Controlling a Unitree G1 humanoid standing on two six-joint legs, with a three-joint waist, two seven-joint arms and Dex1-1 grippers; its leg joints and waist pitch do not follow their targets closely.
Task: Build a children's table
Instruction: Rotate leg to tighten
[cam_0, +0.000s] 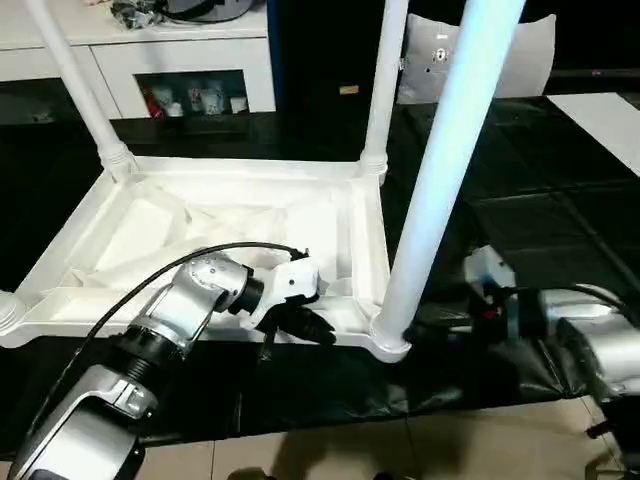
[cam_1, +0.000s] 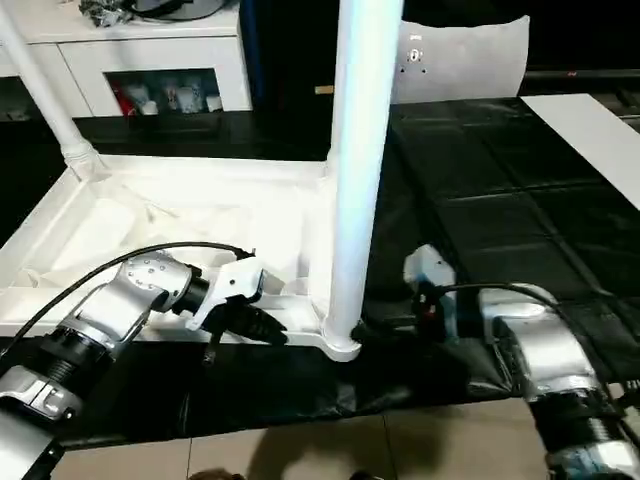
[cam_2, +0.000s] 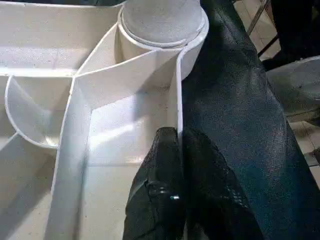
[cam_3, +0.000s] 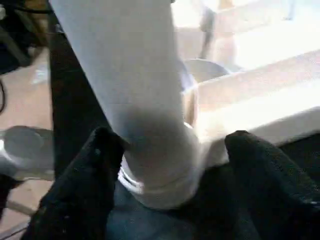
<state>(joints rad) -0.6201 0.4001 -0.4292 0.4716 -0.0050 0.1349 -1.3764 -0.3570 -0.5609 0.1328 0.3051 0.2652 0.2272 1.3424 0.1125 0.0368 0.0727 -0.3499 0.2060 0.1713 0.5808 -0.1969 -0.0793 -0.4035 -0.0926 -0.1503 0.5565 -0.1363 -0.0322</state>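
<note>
The children's table lies upside down on a black mat, its white ribbed top (cam_0: 200, 215) facing up. Three legs stand in corner sockets: the near right leg (cam_0: 450, 170), the far right leg (cam_0: 385, 80) and the far left leg (cam_0: 75, 80). My left gripper (cam_0: 318, 328) is shut on the top's front rim (cam_2: 176, 100), close to the near right socket (cam_2: 160, 30). My right gripper (cam_3: 172, 155) is open around the base of the near right leg (cam_3: 135, 75). One finger (cam_3: 100, 165) is against the leg and the other finger (cam_3: 250, 160) stands apart from it.
White glass-door cabinets (cam_0: 190, 60) stand behind the table and a white pillow (cam_0: 530, 45) leans at the back right. A flat white panel (cam_0: 605, 120) lies on the black mat (cam_0: 520, 190) at the far right. Tiled floor (cam_0: 400, 450) runs along the mat's near edge.
</note>
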